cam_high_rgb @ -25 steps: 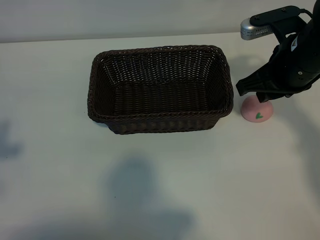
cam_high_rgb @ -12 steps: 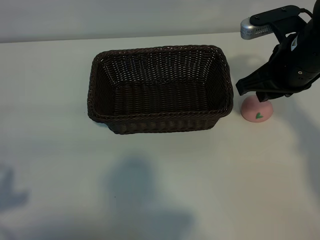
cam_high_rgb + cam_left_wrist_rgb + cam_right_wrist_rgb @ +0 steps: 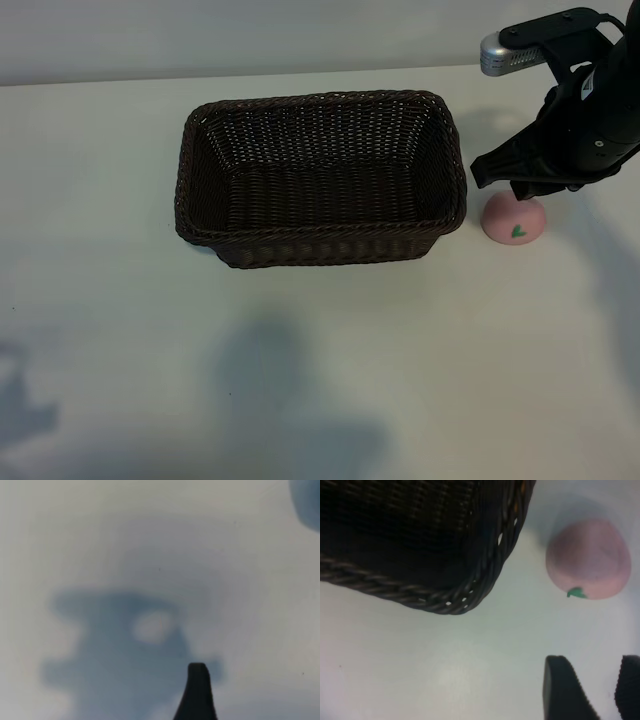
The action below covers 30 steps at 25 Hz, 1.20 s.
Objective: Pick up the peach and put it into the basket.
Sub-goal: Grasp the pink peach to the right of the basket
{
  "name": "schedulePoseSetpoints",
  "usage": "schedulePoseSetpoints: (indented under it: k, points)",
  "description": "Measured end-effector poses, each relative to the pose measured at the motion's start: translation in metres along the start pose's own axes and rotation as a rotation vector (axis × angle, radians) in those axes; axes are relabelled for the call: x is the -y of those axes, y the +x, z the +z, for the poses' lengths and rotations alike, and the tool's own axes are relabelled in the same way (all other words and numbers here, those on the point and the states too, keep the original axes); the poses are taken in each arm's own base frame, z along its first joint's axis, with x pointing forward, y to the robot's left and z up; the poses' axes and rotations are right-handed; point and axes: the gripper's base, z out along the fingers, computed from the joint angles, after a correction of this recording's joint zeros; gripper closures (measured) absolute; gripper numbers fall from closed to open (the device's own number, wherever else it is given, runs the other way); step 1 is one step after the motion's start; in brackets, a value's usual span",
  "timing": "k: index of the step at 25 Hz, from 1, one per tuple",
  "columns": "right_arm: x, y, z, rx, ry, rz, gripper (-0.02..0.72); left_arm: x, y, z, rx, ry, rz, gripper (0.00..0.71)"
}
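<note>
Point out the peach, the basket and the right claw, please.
Small pale-pink toy peach (image 3: 515,222): exterior view, on its front face.
Dark-brown woven wicker basket (image 3: 320,236): exterior view, on the near braided rim.
Right claw (image 3: 597,690): right wrist view, between its fingertips.

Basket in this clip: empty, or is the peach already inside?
Empty. The basket shows only bare wicker inside; the peach sits on the table beside its right end, under the right gripper.

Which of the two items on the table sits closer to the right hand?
The peach, small and pale pink, directly beneath the right hand; the dark wicker basket lies off to the side.
</note>
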Motion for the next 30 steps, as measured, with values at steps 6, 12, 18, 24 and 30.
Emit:
schedulePoseSetpoints:
  k: [6, 12, 18, 24, 30]
  points:
    - [0.000, -0.001, 0.000, 0.015, -0.001, 0.000, 0.405, 0.000, 0.001, 0.001, -0.006, -0.003, -0.003, 0.114]
    - [0.000, -0.004, 0.000, 0.039, 0.004, -0.006, 0.384, 0.004, 0.007, 0.004, -0.057, 0.040, -0.061, 0.114]
    - [0.003, -0.004, 0.000, 0.047, 0.029, -0.027, 0.271, 0.004, 0.007, 0.004, -0.057, 0.041, -0.066, 0.114]
    - [0.005, -0.005, 0.000, 0.057, 0.057, -0.045, 0.181, 0.005, 0.010, -0.001, -0.014, 0.048, -0.056, 0.114]
    - [0.005, -0.009, 0.017, 0.037, 0.059, -0.028, 0.172, 0.006, 0.029, -0.021, 0.159, 0.081, -0.019, 0.114]
